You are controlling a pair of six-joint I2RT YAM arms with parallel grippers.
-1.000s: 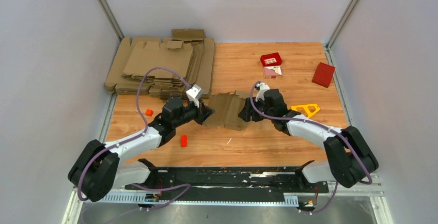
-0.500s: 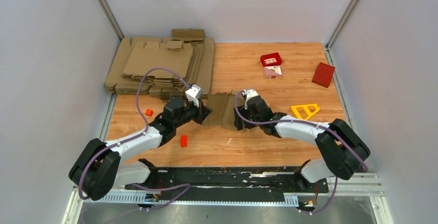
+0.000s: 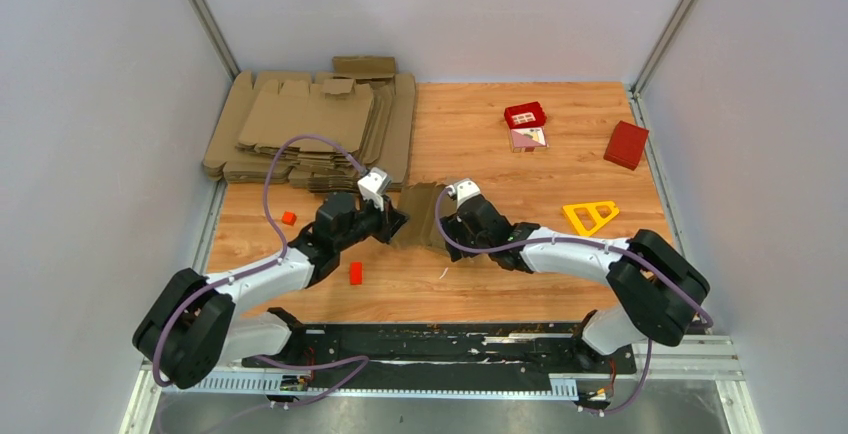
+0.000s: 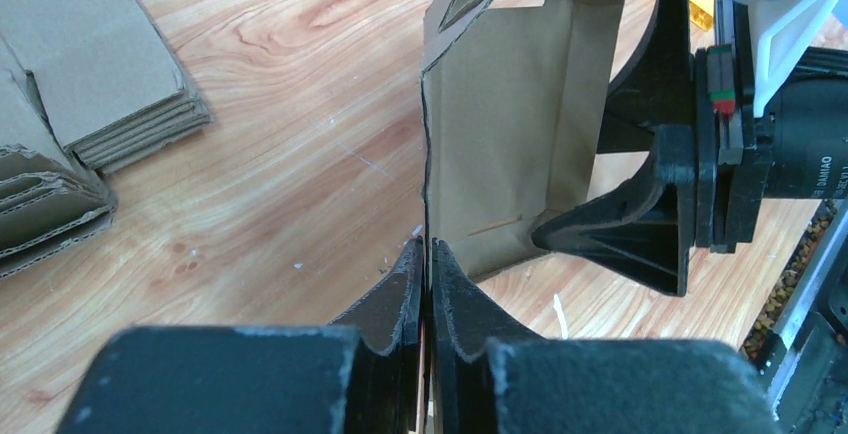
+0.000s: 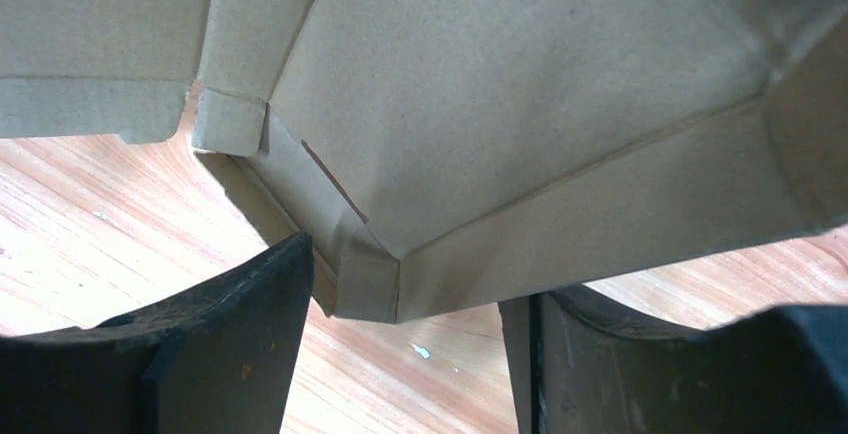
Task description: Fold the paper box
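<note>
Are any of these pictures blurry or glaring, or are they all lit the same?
Top external view: even, soft light, no glare, all sharp. Left wrist view: the left gripper near the lens is dark and soft; the paper box is crisp. Right wrist view: the box fills the frame, slightly soft; the right gripper's fingers are dark, blurry shapes.

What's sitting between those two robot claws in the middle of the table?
The paper box, seen in the top view: the left gripper pinches one edge, and the right gripper stands open around a corner.
</note>
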